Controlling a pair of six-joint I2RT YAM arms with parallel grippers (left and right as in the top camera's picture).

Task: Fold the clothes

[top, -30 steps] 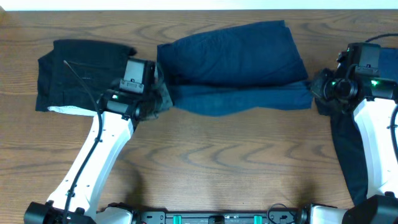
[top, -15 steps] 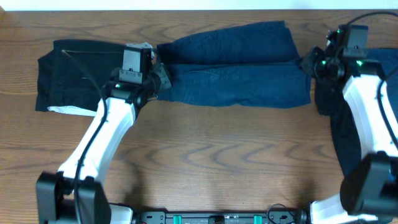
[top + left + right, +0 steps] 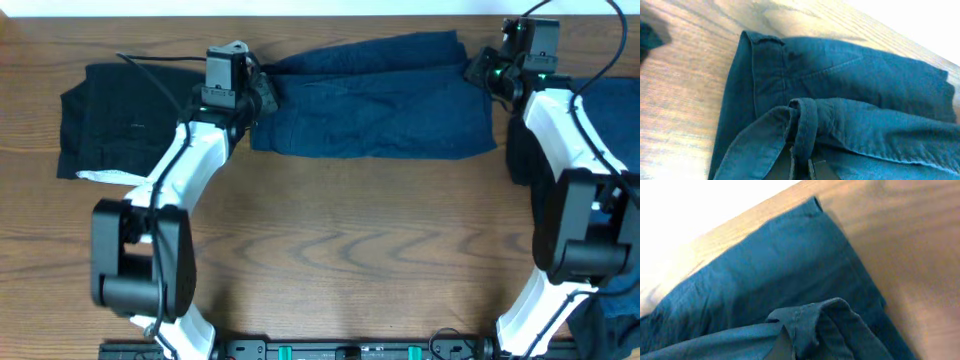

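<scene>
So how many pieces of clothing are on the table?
3 at least: a black one at the left, a navy one in the middle, and dark cloth at the right, partly under the arm, which may be more than one.

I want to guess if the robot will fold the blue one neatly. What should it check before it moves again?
1. The left gripper is shut on the navy garment: ok.
2. The right gripper is shut on its other end: ok.
3. Both held ends are at about the same height across the table: ok.
4. The held edge reaches the garment's far edge: not ok, both wrist views show it short of it.
5. The black garment is out of the way: ok, it lies off to the left.
6. The bottom layer is smooth: cannot tell, the top layer covers most of it.
</scene>
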